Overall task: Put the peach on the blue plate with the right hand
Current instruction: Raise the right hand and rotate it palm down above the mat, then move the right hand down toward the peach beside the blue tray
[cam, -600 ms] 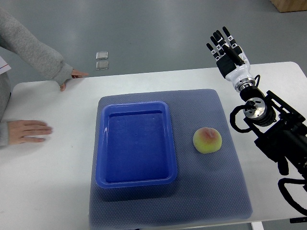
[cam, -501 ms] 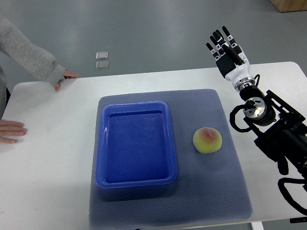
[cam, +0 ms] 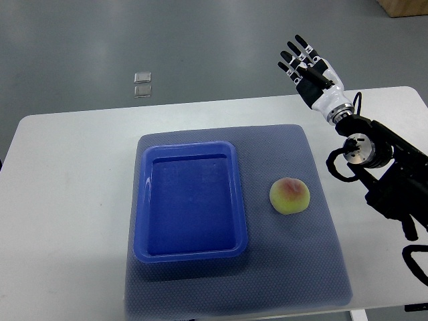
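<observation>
A yellow-green peach (cam: 289, 196) with a pink blush lies on the grey mat (cam: 294, 267), just right of the blue plate. The blue plate (cam: 190, 199), a deep rectangular tray, sits on the mat's left half with nothing in it. My right hand (cam: 307, 65) is raised beyond the table's far edge, well behind and to the right of the peach. Its fingers are spread and hold nothing. Its arm comes in from the right edge. My left arm does not show.
The mat lies on a white table (cam: 67, 221). Two small clear squares (cam: 142, 83) lie on the grey floor beyond the table. A brown box corner (cam: 404, 7) shows at the top right.
The person's arm and hand at the left have pulled out of view. My right hand has shifted a little left and farther back, still spread open.
</observation>
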